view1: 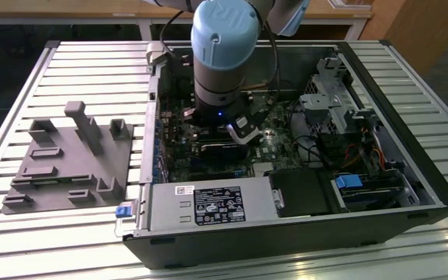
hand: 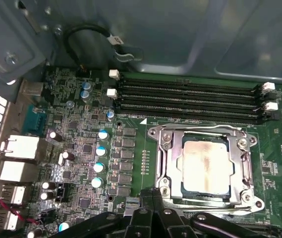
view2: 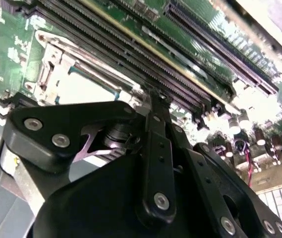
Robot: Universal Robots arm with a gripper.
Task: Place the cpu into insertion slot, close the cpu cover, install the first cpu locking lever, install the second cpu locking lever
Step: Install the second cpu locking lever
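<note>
No legible text: white label (view1: 217, 205) on the power supply housing (view1: 208, 207) carries print and symbols too small to read; motherboard (hand: 81, 163) silkscreen markings likewise unreadable in both wrist views.

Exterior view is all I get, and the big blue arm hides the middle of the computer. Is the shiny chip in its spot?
Observer: Yes. In the first wrist view the cpu lies flat on the green board.
Operator: Is its lid down?
Observer: The cpu cover lies flat around it, with the chip showing through the window.
Operator: Where's the gripper?
Observer: The gripper is close to the cover's edge, on a side next to memory slots.
</note>
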